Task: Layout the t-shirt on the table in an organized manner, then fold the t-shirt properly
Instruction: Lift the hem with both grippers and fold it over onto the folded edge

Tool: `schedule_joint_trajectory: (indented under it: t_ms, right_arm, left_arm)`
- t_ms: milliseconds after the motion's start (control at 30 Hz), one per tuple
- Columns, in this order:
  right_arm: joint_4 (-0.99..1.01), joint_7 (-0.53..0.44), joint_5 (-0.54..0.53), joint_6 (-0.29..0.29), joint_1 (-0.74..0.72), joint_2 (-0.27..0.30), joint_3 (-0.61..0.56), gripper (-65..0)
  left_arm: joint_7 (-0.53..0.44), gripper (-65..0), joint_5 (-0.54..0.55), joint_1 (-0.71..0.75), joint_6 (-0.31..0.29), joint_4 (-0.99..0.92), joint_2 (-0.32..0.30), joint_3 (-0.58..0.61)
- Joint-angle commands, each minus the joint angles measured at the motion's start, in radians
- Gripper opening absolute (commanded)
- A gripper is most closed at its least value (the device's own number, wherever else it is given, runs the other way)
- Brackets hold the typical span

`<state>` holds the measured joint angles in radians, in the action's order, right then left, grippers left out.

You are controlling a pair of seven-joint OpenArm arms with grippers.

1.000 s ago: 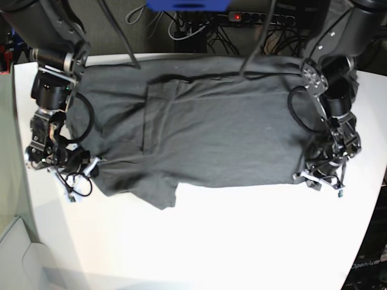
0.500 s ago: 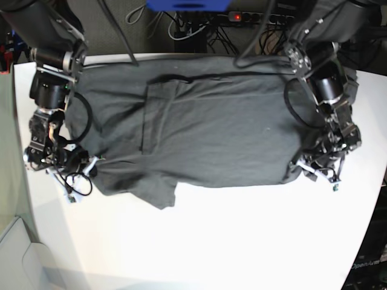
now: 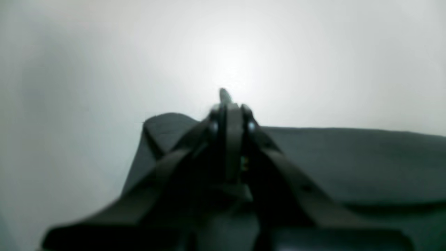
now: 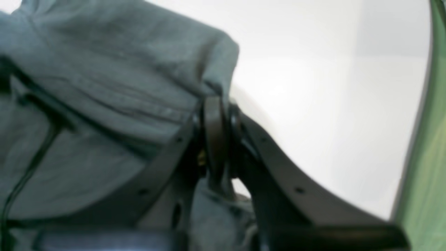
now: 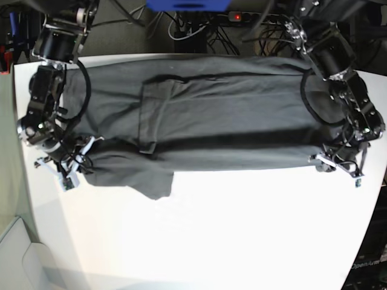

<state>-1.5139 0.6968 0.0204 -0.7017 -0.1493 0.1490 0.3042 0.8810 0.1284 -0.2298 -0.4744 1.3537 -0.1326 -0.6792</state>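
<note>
The dark grey t-shirt lies pulled out wide across the far half of the white table, one sleeve drooping toward the near side. At the shirt's right end my left gripper is shut on its corner. In the left wrist view the left gripper has its jaws pressed together over the t-shirt. My right gripper pinches the shirt's left end. The right wrist view shows the right gripper shut, with the t-shirt bunched at its tips.
Behind the table run cables and a power strip with a red light, beside a blue object. A greenish panel borders the table's left side. A black cable crosses the cloth near the right wrist.
Both arms have moved upward. The t-shirt is now stretched wider and tauter between them, its near edge drawn back.
</note>
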Motion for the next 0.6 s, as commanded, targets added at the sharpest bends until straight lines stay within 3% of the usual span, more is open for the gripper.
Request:
schedule_joint_trajectory:
  t_ms: [0,300,567]
  right_arm:
    - [-0.047,-0.027,-0.018,0.004,0.001,0.011,0.003,-65.0]
    - [-0.231,-0.035,-0.018,0.004,0.156,0.013,0.003,-65.0]
    - [-0.244,-0.039,-0.018,0.004,0.222,0.05,0.002,-65.0]
  left_arm:
    - [0.005,-64.8,0.024,-0.006,-0.001,0.054,-0.012,-0.001]
    - [0.198,-64.8,0.092,0.139,0.01,0.367,-0.011,-0.003]
    - [0.211,-64.8,0.092,0.264,0.001,0.459,-0.012,-0.003]
